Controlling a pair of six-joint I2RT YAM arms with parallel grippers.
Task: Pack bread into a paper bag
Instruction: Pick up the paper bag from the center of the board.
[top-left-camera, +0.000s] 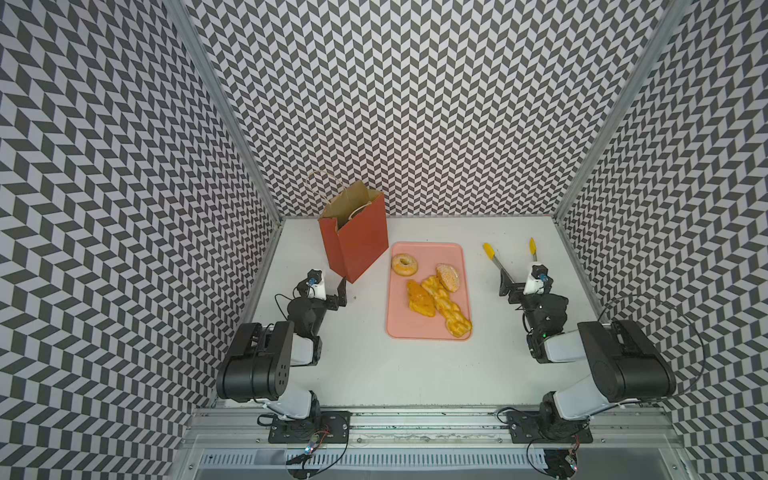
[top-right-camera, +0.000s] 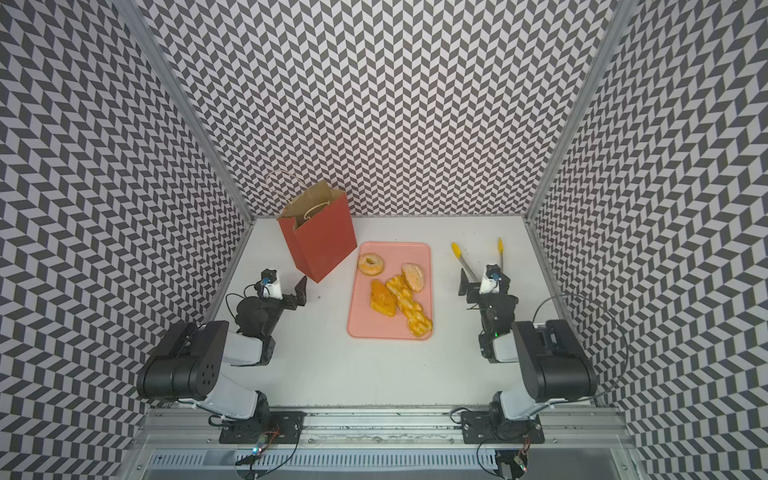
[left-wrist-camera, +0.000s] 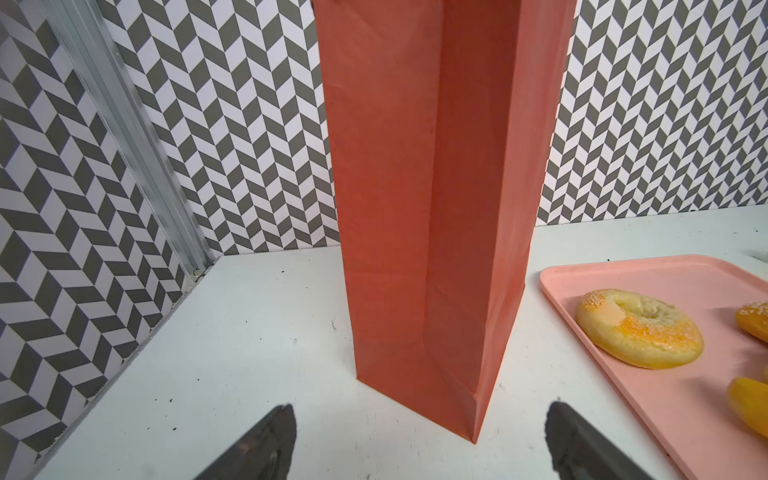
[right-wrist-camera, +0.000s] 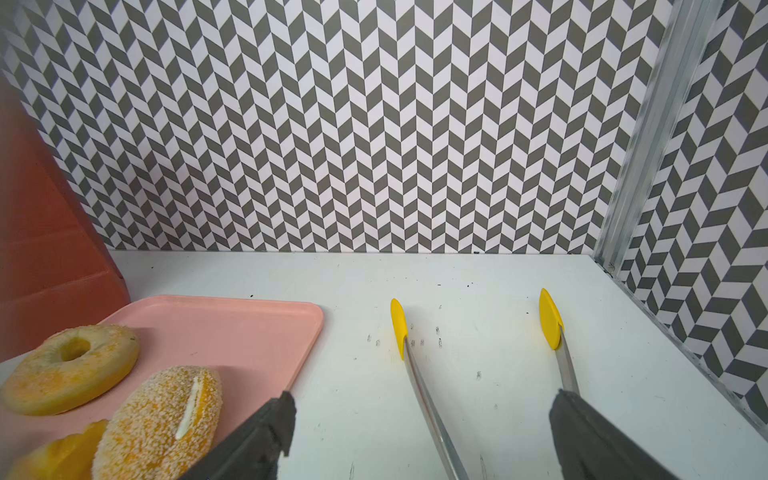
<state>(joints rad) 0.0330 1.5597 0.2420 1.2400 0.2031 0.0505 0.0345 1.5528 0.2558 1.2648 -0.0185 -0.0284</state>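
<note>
Holding four pastries (top-left-camera: 444, 305), one tray (top-left-camera: 428, 253), one paper bag (top-left-camera: 361, 245), one tongs (right-wrist-camera: 398, 328), left claw (left-wrist-camera: 420, 407), right claw (right-wrist-camera: 422, 397) both released

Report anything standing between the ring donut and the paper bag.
Nothing visible does. Only the rim of the pink tray and bare table separate the ring donut from the paper bag, which stands upright with its mouth open.

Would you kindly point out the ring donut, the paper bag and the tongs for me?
ring donut (top-left-camera: 407, 270): in a top view, on its ring, beside the hole.
paper bag (left-wrist-camera: 386, 187): left wrist view, on a red-orange side wall.
tongs (right-wrist-camera: 398, 328): right wrist view, on one yellow tip.
</note>
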